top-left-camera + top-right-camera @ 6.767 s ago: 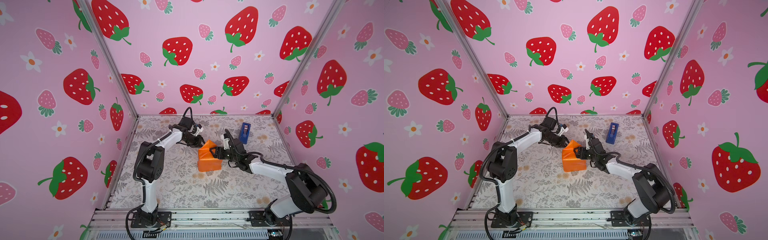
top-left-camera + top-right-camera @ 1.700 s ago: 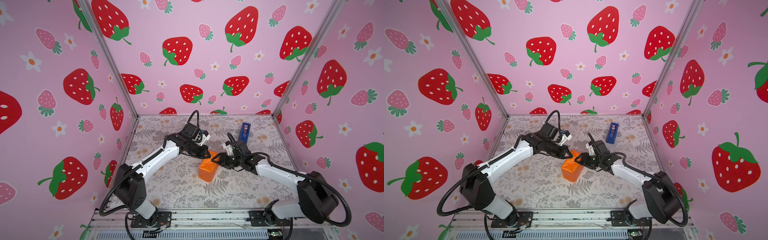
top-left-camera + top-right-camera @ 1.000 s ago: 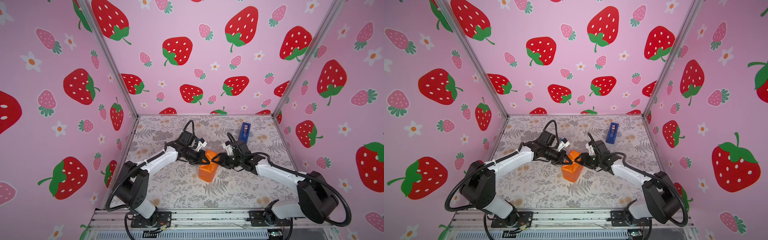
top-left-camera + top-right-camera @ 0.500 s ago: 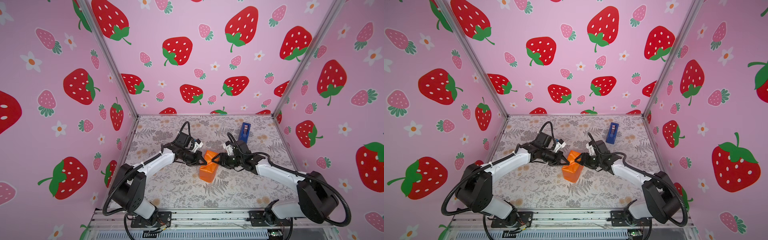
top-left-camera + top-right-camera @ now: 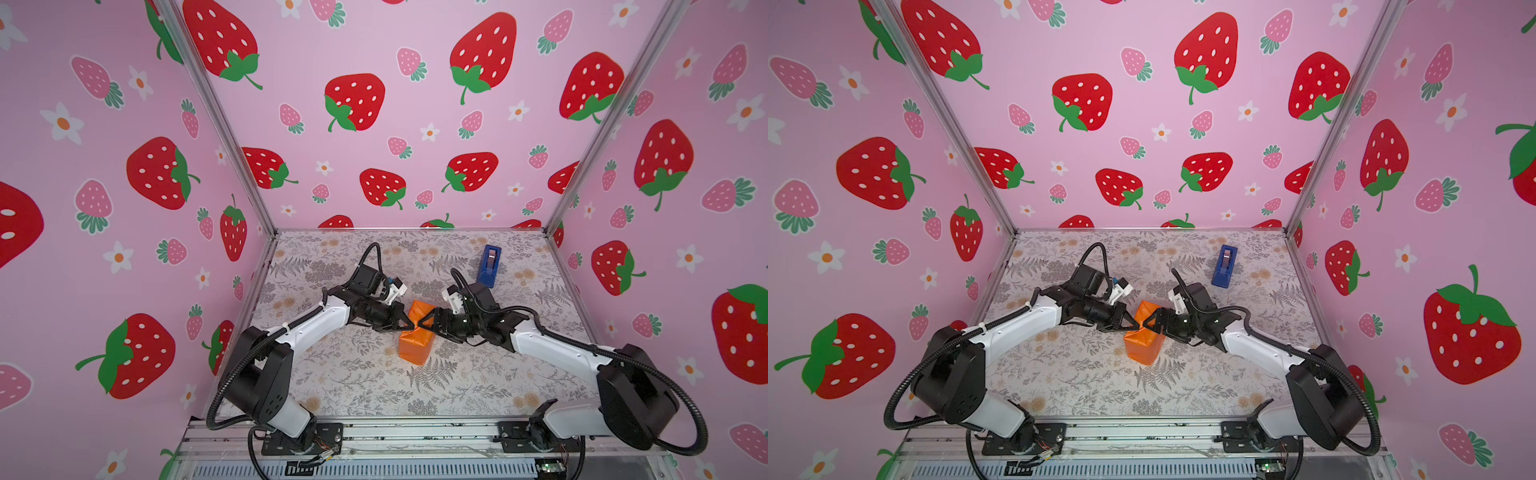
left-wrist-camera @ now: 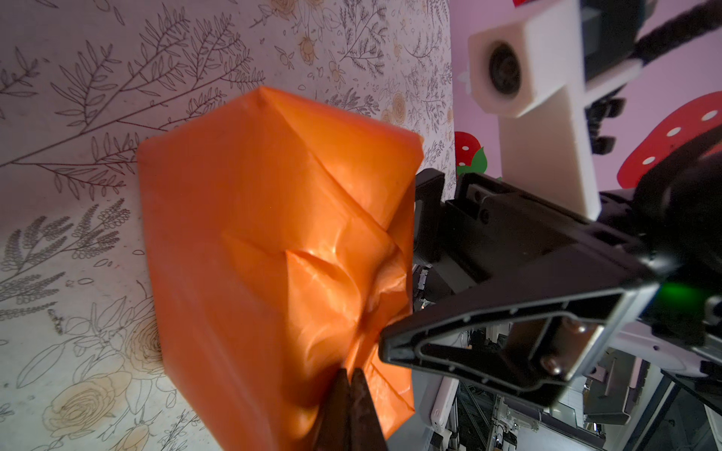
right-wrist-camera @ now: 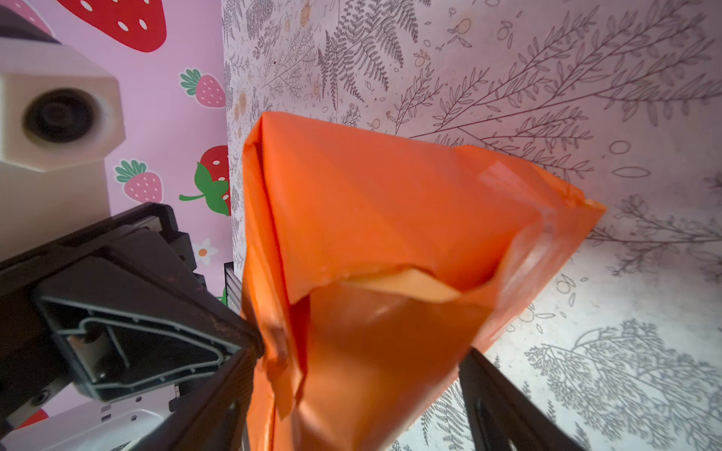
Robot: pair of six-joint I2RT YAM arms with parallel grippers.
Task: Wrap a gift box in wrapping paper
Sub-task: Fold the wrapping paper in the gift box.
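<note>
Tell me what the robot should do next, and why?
Probably close the right gripper on the paper. Its jaws stand open around the paper, while the left gripper pinches a fold shut, and a flap gapes with its pale side showing, so another grip seems needed.

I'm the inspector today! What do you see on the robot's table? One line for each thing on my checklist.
Surface: floral table cover, lying flat.
Job's things: wrapping paper folded into an orange parcel, one loose flap showing its pale side; gift box hidden inside.
Clutter: blue tape dispenser at the back, apart from the parcel.
Grippers: left gripper jaws shut, tips against the paper; right gripper jaws open around the parcel's end.
Cables: black cable loops over both wrists, off the parcel.
Surroundings: pink strawberry walls.
</note>
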